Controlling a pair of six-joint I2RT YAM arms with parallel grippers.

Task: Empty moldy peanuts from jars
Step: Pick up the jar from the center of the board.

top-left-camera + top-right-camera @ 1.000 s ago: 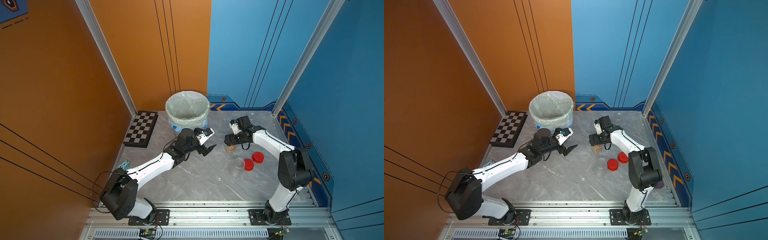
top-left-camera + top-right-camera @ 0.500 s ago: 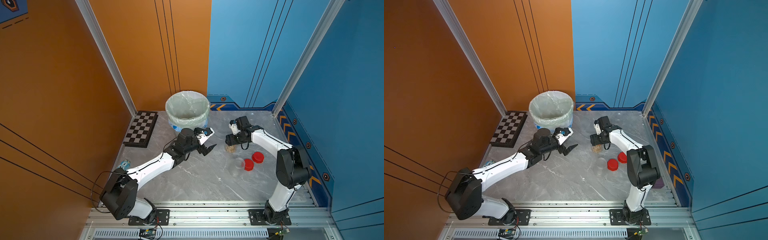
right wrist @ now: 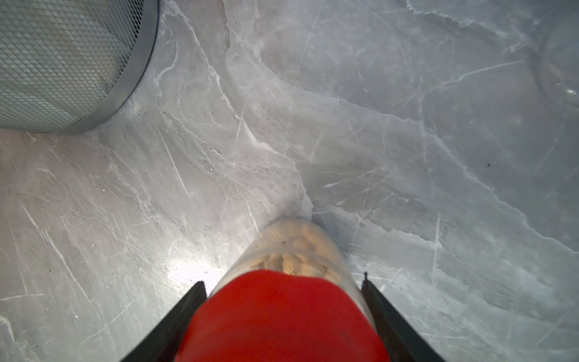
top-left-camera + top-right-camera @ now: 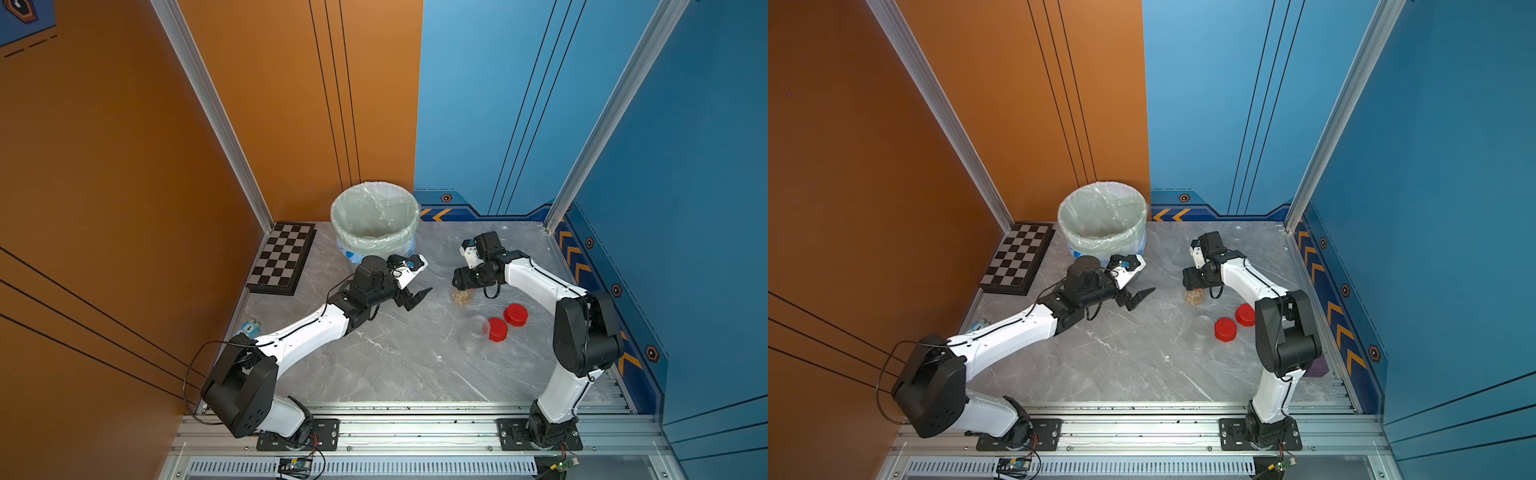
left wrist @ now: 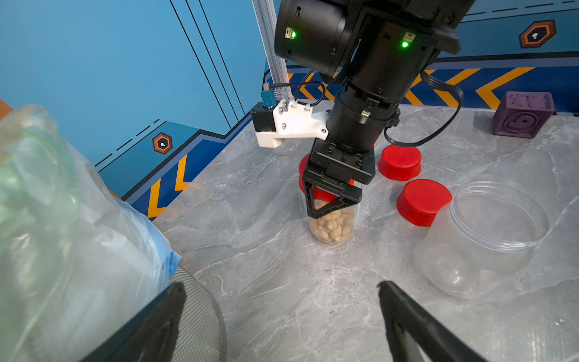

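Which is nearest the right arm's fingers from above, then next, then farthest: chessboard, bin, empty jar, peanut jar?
1. The peanut jar, between the right fingers.
2. The empty jar, nearby, toward the robot's base.
3. The bin, at the back, leftward.
4. The chessboard, far left corner.

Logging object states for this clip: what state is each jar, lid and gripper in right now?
peanut jar, upright, capped, part full
empty jar, upright, uncapped, nothing inside
loose lids, off, lying beside empty jar
right gripper, shut on peanut jar
left gripper, open, holding nothing

White-shelled arms (image 4: 307, 332), black motor joints (image 4: 582, 336), looping black cables (image 5: 459, 98), green wrist lights (image 5: 404, 44), black pointed claws (image 5: 279, 285)
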